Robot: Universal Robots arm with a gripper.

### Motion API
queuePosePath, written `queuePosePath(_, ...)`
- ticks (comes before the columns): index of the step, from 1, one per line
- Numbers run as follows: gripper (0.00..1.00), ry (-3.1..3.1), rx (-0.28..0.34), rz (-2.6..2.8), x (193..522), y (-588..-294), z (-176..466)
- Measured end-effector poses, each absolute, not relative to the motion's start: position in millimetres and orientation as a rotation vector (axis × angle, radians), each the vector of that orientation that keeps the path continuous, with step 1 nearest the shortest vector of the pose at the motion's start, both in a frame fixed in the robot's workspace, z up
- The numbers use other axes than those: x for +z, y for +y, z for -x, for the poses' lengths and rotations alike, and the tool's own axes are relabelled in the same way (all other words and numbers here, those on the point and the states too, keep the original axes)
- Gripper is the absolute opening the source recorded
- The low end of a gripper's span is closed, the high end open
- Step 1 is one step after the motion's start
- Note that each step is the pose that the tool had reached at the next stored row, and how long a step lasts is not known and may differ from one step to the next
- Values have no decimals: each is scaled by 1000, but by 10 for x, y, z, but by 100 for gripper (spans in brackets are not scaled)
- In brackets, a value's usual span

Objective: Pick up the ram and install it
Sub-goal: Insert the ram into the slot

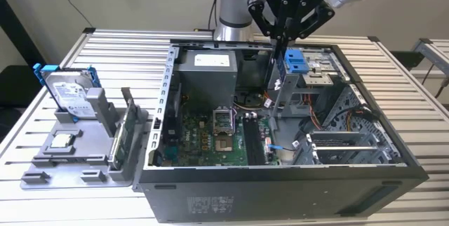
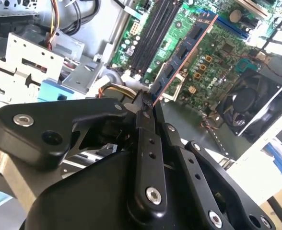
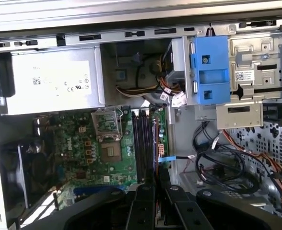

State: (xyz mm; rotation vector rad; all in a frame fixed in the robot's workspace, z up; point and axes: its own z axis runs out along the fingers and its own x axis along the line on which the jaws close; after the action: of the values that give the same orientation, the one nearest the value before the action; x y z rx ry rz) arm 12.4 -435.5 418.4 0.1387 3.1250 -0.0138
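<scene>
On the slatted metal table (image 1: 119,47) stands an open computer case (image 1: 281,194), its side panel off so the inside faces up. Within it, the grey power supply (image 1: 207,73) sits at the far end and the green motherboard (image 1: 203,142) lies flat on the floor of the case. The drive cage with a blue bracket (image 1: 296,60) is toward the exterior view's right. At the exterior view's left of the case rests a grey holding fixture (image 1: 70,157). It carries an upright hard drive in a blue frame (image 1: 70,94) and a green circuit card (image 1: 121,142) standing on edge just beside the case wall. Above the middle of the case hangs the black gripper (image 1: 279,39). Its fingers are drawn together and pinch one end of the ram (image 1: 272,71), which hangs straight down from the fingertips into the case, close beside the drive cage. In the second wrist view the gripper (image 2: 146,108) clamps the stick's near end. The ram (image 2: 183,50) reaches away from the fingers with its dark chips and coppery edge showing. It is held in the air over the motherboard, apart from the black memory slots (image 2: 153,33). These slots (image 1: 253,142) lie empty beside the CPU socket (image 1: 223,121), below the ram's lower end.
</scene>
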Motion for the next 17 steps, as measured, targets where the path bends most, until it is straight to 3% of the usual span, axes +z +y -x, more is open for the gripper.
queuePosePath(17,14,3127,-14,-93,3998,-4352,-152)
